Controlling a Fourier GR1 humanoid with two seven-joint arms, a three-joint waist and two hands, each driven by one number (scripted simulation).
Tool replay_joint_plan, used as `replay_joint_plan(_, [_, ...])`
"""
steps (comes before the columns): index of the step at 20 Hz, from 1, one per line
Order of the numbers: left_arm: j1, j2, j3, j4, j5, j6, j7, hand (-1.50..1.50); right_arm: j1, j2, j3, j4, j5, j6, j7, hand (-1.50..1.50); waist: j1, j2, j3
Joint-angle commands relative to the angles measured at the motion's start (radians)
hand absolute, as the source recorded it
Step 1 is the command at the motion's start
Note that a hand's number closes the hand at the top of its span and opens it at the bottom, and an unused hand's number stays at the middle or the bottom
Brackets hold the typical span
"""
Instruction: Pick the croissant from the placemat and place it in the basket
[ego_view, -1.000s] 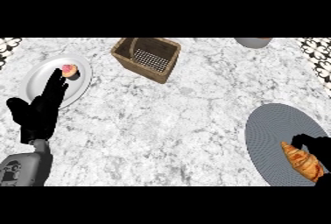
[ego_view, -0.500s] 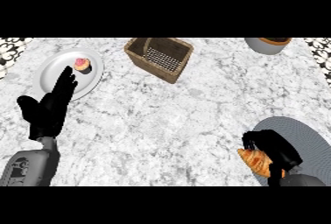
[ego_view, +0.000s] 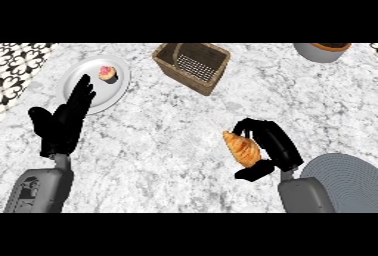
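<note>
Head view. Right robot hand (ego_view: 269, 145), fingers curled round croissant (ego_view: 242, 148), carried over bare counter (ego_view: 170, 150), off placemat (ego_view: 343, 182). Basket (ego_view: 193, 65) well apart, up-left. Risk: croissant shows beyond the fingers; a tilt in transit could slip it. Left robot hand (ego_view: 65, 120) open, resting, overlapping plate (ego_view: 77, 82) bearing cupcake (ego_view: 108, 73). Bowl (ego_view: 323, 51) top right. Path unobstructed.
</note>
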Motion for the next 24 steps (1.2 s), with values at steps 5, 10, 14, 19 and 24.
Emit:
replay_joint_plan(5, [-0.028, -0.004, -0.018, 0.012, -0.007, -0.008, 0.011, 0.00, -0.188, 0.033, 0.141, -0.091, -0.169, -0.264, 0.336, 1.50, 0.044, -0.001, -0.001])
replay_joint_plan(10, [-0.039, -0.023, -0.045, 0.029, -0.015, -0.016, 0.007, 0.00, -0.347, 0.034, 0.189, -0.116, -0.213, -0.461, 0.572, 1.50, 0.055, 0.008, -0.006])
replay_joint_plan(14, [-0.058, -0.005, -0.041, 0.024, -0.021, -0.019, 0.014, 0.00, -0.489, 0.034, 0.217, -0.083, -0.197, -0.613, 0.761, 1.50, 0.076, 0.010, -0.009])
replay_joint_plan(19, [-0.073, -0.019, -0.051, 0.038, -0.021, -0.019, 0.023, 0.00, -0.728, 0.034, 0.229, 0.039, -0.104, -0.708, 0.999, 1.50, 0.063, 0.014, -0.013])
replay_joint_plan(24, [-0.091, -0.017, -0.050, 0.048, -0.029, -0.015, 0.025, 0.00, -0.966, 0.034, 0.231, 0.230, -0.018, -0.742, 1.203, 1.50, 0.067, 0.022, -0.014])
